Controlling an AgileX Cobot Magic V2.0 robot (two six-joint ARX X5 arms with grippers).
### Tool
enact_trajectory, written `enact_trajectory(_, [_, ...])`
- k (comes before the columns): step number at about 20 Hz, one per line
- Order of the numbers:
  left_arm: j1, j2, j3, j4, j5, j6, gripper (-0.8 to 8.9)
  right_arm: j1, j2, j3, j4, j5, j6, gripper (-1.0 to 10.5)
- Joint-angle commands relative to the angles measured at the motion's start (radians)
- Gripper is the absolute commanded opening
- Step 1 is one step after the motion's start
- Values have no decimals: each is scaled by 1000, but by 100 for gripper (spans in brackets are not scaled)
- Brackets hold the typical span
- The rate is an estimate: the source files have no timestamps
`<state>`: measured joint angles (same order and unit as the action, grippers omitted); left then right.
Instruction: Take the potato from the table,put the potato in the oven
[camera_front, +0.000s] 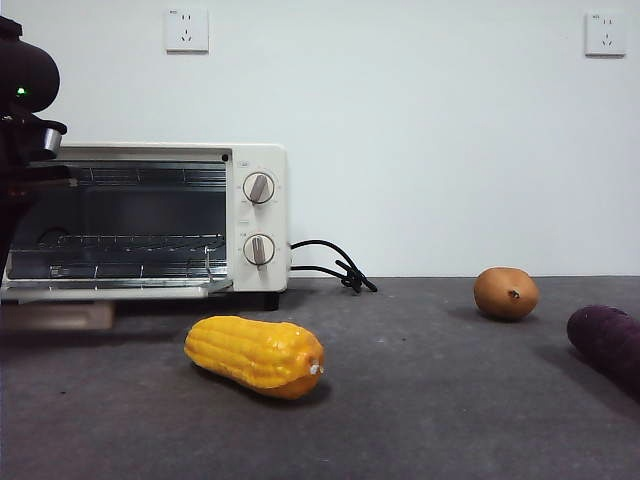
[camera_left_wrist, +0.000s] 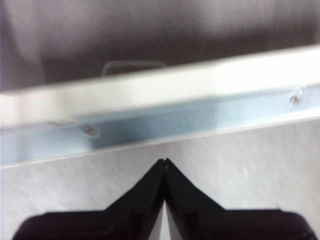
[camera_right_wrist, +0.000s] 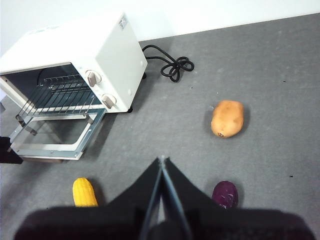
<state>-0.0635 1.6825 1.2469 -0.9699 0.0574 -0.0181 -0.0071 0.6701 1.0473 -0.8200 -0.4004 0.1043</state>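
The oven (camera_front: 150, 220) stands open, ready. The potato (camera_front: 506, 293) lies untouched on the worktop (camera_front: 420, 400), well right. The right hand (camera_right_wrist: 162, 162) hovers above, closed and empty; the left hand (camera_left_wrist: 164, 162), also closed, waits by the door.

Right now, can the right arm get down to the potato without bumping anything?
Probably yes. The right end effector hangs above the table, jaws shut, and the potato lies alone, apart from the sweet potato and corn cob. It must open first.
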Motion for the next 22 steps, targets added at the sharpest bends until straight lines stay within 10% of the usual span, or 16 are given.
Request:
enact_trajectory(1, [-13, 0, 4, -14, 30, 32, -6, 0, 0, 5, 4, -7, -8, 1])
enact_trajectory(5, [-55, -64, 4, -22, 29, 32, -6, 0, 35, 5, 26, -130, -45, 1])
enact_trajectory(8, [-89, -181, 4, -27, 29, 32, -5, 1, 122, 5, 89, -219, 62, 1])
enact_trajectory(15, [-103, -576, 4, -39, 29, 33, -5, 8, 417, 107, 151, -230, 130, 221])
enact_trajectory(22, [-103, -878, 4, -98, 28, 21, -5, 143, 829, 576, -146, 71, 14, 639])
